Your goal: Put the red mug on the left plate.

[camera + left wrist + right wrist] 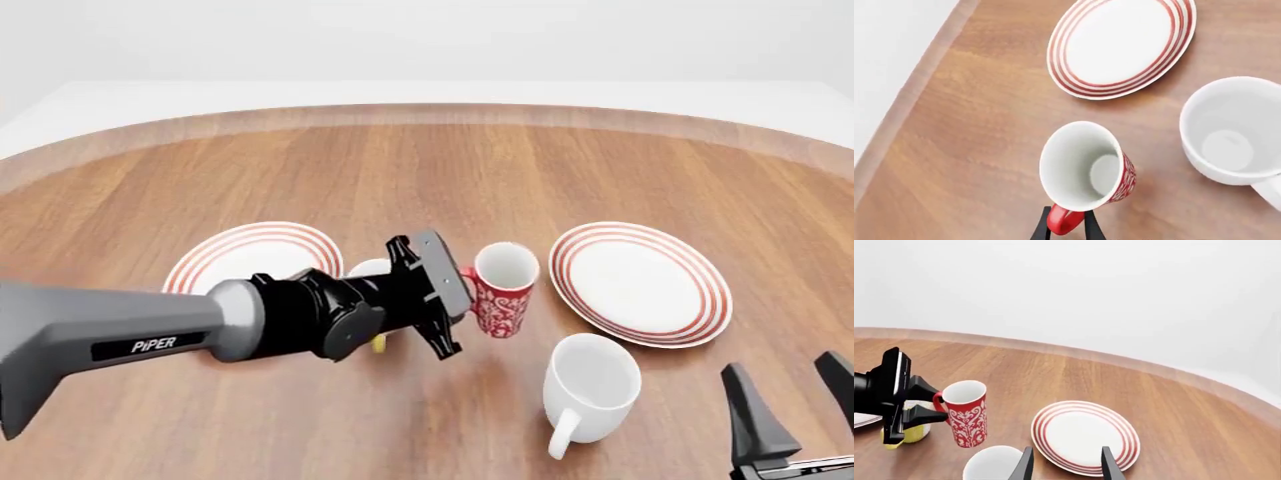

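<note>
The red mug (502,290) with white swirls is between the two plates, slightly tilted. My left gripper (461,292) is shut on its red loop handle (1063,220); in the left wrist view the fingers (1043,227) flank the handle. I cannot tell whether the mug touches the table. The left plate (247,252) lies behind my left arm, partly hidden by it. My right gripper (790,405) is open and empty at the front right. The right wrist view shows the red mug (967,415) held by the left gripper (921,407).
The identical right plate (641,282) lies right of the red mug. A larger white mug (589,385) stands in front of the red mug, close to it. A yellow mug (913,432) sits under my left wrist, mostly hidden in the front view.
</note>
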You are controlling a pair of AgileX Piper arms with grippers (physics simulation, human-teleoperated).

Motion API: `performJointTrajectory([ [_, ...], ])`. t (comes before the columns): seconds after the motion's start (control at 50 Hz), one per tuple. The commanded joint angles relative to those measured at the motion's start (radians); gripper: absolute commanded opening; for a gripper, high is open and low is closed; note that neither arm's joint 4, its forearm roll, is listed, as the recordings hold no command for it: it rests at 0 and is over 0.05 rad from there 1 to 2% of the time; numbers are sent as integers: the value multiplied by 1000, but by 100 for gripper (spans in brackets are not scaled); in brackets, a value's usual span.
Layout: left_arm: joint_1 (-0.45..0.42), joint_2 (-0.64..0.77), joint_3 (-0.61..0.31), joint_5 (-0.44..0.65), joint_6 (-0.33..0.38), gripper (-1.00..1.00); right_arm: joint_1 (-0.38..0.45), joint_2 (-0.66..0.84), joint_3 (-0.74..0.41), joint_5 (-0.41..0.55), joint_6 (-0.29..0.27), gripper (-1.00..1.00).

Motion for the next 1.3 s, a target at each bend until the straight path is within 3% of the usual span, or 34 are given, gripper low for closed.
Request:
performJointTrajectory([
  [0.02,11,-89,35,0,-28,-100,7,0,1,-4,-14,100],
  [0.76,56,-295,123,10,-75,-100,8,0,1,-1,-25,100],
  [1.3,209,-395,187,-14,-56,-100,6,0,1,2,-28,100],
])
